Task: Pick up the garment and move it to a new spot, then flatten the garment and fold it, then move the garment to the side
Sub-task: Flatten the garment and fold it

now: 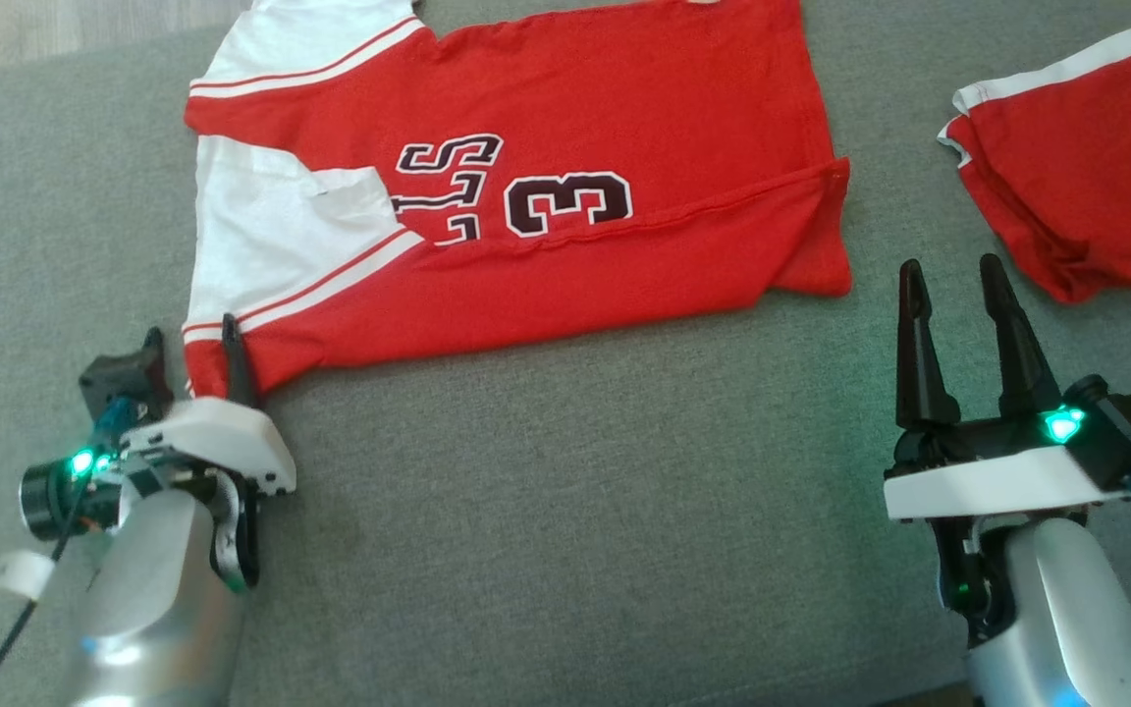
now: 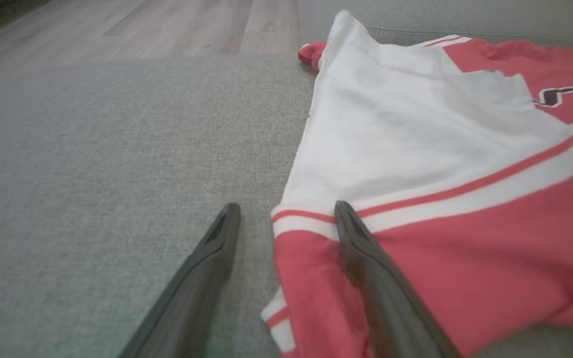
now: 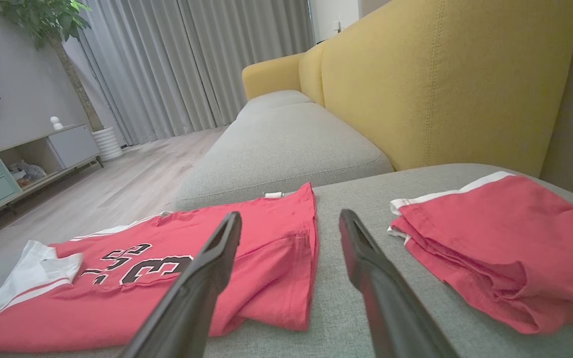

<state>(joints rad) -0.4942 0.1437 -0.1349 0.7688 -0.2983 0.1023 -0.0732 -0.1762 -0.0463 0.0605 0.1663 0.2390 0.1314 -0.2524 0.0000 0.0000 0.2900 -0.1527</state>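
Observation:
The garment [image 1: 575,128], a red jersey with white sleeves and black lettering, lies spread on the grey sofa cushion [image 1: 565,491], its near long edge folded over. My left gripper [image 1: 190,344] is open at the jersey's near left corner. In the left wrist view the corner of the garment [image 2: 416,149] sits between the left gripper's [image 2: 286,209] fingers, one finger over the red cloth and the other over bare cushion. My right gripper [image 1: 950,267] is open and holds nothing, just right of the jersey's near right corner. The right wrist view shows the right gripper [image 3: 290,216] beside that end of the garment [image 3: 266,223].
A second red piece with white trim [image 1: 1086,167] lies folded at the cushion's right, also in the right wrist view [image 3: 505,233]. A yellow sofa backrest [image 3: 440,84] rises behind it. Wooden floor [image 2: 142,25] lies beyond the cushion's left edge, with a low cabinet [image 3: 18,159] further off.

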